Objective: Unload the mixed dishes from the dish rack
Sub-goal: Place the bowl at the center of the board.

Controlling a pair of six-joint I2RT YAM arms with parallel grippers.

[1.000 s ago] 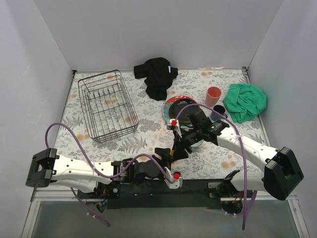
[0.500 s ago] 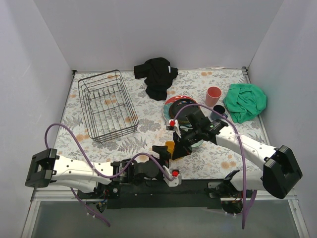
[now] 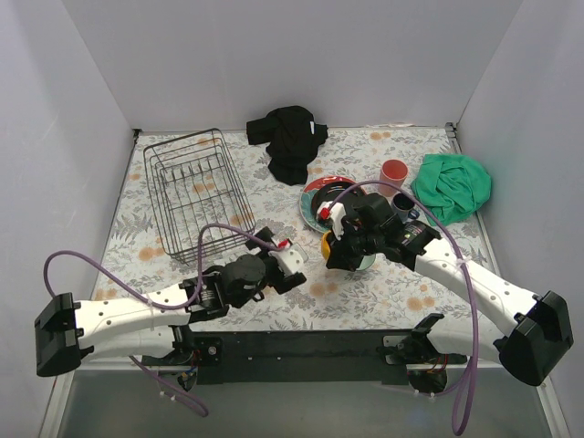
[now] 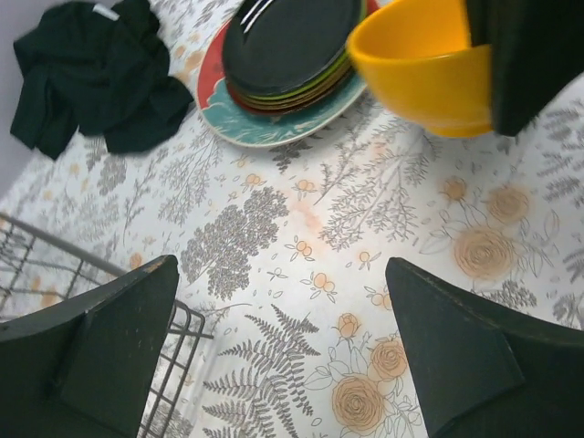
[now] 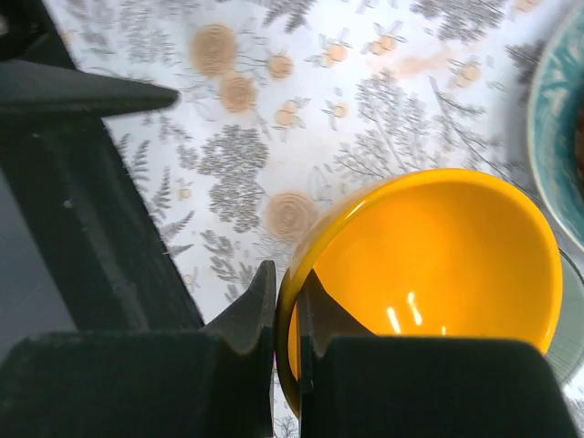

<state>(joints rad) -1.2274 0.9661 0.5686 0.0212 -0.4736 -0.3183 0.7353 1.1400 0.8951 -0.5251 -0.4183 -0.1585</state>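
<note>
White walls close in a flower-printed table (image 3: pixel 383 292), with the dish rack (image 3: pixel 192 201) at the far left; from above, no dishes show in it. The right claw (image 5: pixel 287 306) is pinched narrow on the rim of a yellow bowl (image 5: pixel 429 265) and holds it tilted above the table, just beside the stack of plates (image 3: pixel 324 203). The left claw (image 4: pixel 281 265) is spread wide with nothing in it, well above the table between rack and bowl.

The grip looks like the weak point. Only a thin edge of the rim sits between the fingers, so the bowl could swing or slip out if the arm moves sharply. Put down too close to the plates, it could catch their edge or land half on them. The left claw is near enough that the two arms could brush.

A pale curved rim shows just under the bowl, but the right wrist covers most of it, so what it is stays unclear. The dark mug (image 3: pixel 406 205) is partly hidden behind the arm, near the pink cup (image 3: pixel 394 173). The rack's thin wires make it hard to be sure that nothing small remains inside.
</note>
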